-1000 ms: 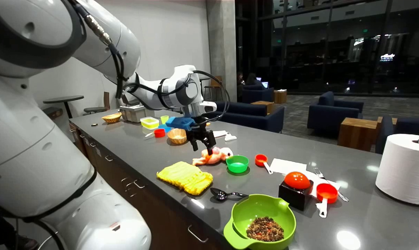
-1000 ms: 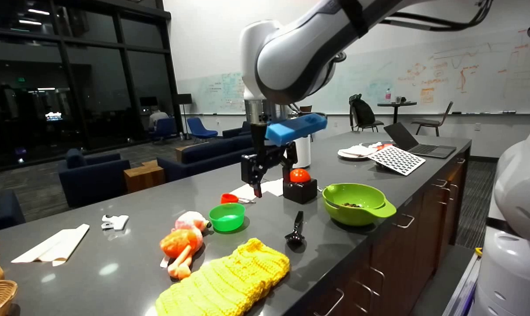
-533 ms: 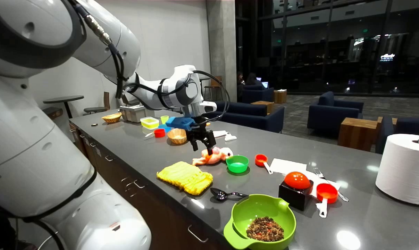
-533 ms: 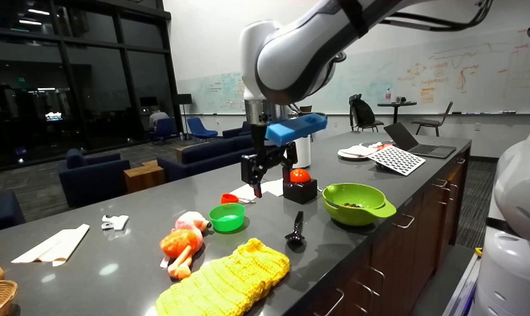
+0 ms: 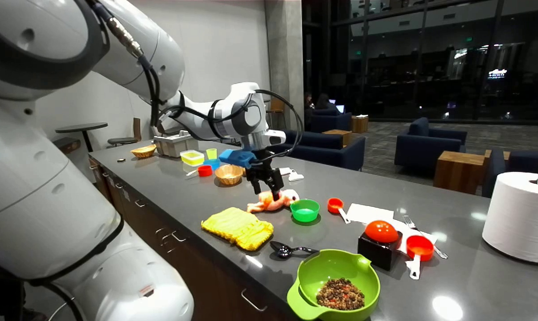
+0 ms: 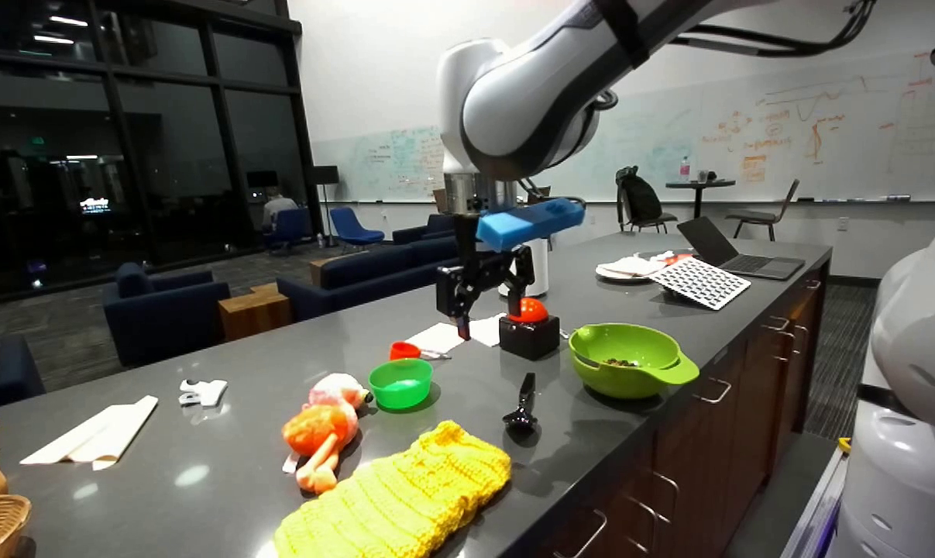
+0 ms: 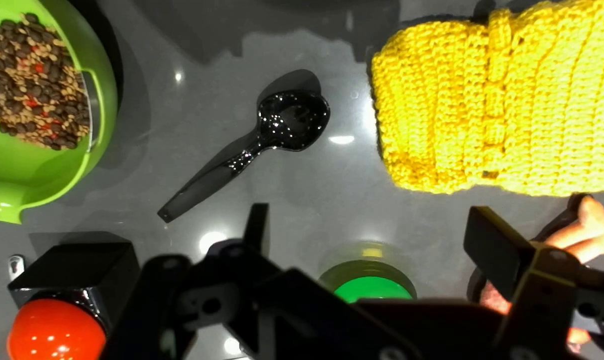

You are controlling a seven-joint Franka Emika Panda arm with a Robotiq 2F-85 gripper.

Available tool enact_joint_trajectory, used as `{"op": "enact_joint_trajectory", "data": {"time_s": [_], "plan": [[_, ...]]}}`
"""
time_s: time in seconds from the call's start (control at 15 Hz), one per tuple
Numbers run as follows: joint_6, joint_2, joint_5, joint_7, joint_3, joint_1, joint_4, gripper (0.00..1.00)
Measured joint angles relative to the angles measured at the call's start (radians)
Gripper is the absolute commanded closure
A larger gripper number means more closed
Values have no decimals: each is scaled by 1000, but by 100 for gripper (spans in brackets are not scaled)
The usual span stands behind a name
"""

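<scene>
My gripper [image 7: 369,222] is open and empty, pointing down above the counter; it shows in both exterior views [image 5: 267,194] [image 6: 489,324]. In the wrist view a small green bowl [image 7: 372,289] lies below and between the fingers, partly hidden by the gripper. A black spoon [image 7: 291,120] and a yellow knitted cloth [image 7: 502,100] lie ahead of the fingertips. A pink and orange plush toy [image 6: 324,426] lies beside the green bowl, partly hidden by one finger in the wrist view. A black box with a red-orange dome [image 6: 529,339] stands near the gripper.
A lime green bowl [image 6: 630,384] holding beans and grains stands near the counter edge. Red measuring cups [image 5: 420,247], white paper [image 5: 370,213], a fork [image 5: 410,222] and a paper towel roll [image 5: 518,218] are on the counter. A wicker basket [image 5: 228,174] and laptop [image 6: 761,265] stand farther off.
Over the last half second my gripper has moved a little to the right in both exterior views, staying open. Before that it was still. The things on the counter have not moved.
</scene>
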State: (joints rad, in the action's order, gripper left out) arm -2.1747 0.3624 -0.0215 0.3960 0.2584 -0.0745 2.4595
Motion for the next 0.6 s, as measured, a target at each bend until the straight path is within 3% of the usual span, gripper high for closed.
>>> {"op": "enact_joint_trajectory", "data": {"time_s": [0.6], "plan": [[0, 38, -131, 85, -67, 106, 58, 0]]}}
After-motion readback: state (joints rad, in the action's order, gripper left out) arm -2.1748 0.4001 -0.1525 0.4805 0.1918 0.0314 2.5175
